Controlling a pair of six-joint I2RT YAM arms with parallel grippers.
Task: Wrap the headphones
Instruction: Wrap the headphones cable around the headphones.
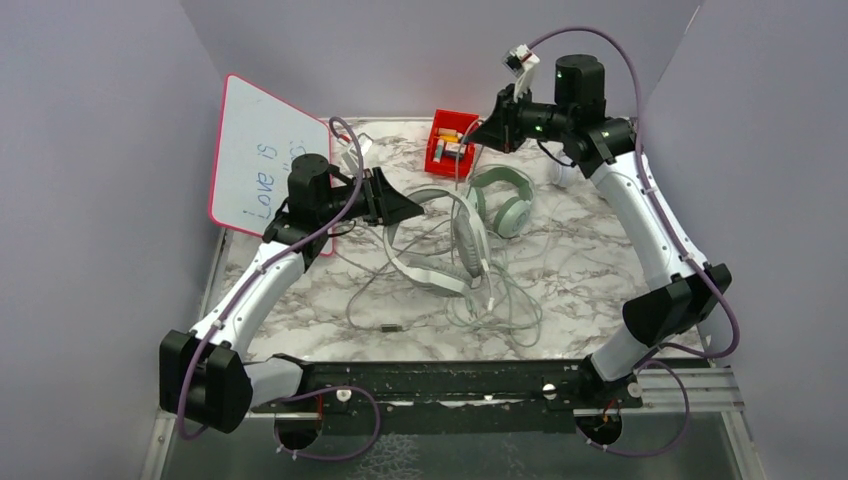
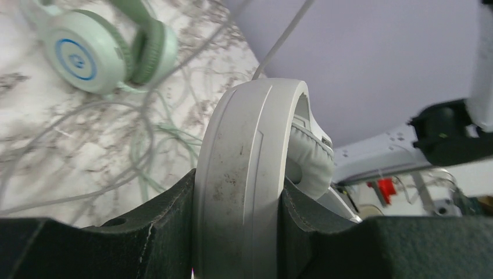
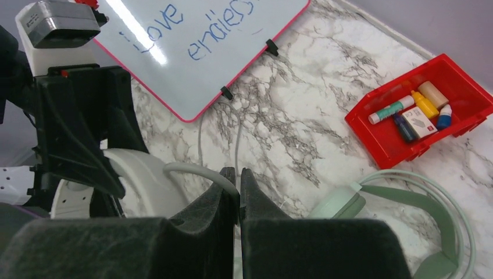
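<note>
The grey-white headphones [image 1: 467, 242] hang above mid-table. My left gripper [image 1: 412, 207] is shut on one end of them, and in the left wrist view both jaws press the sides of the grey-white band [image 2: 244, 174]. My right gripper [image 1: 482, 133] hangs raised at the back, its fingers [image 3: 256, 195] shut on the thin grey-white cable [image 3: 192, 170]. Right of the grey-white pair lie the mint-green headphones [image 1: 505, 203] [image 2: 93, 52] [image 3: 401, 200]. A small white cup-like thing peeks out behind the right arm. Loose cables [image 1: 495, 312] tangle near the front.
A red bin [image 1: 450, 143] [image 3: 372, 139] of markers and small items stands at the back. A pink-edged whiteboard [image 1: 262, 160] [image 3: 197, 52] leans at the back left. Grey walls close in three sides. A cable plug [image 1: 392, 327] lies near the front.
</note>
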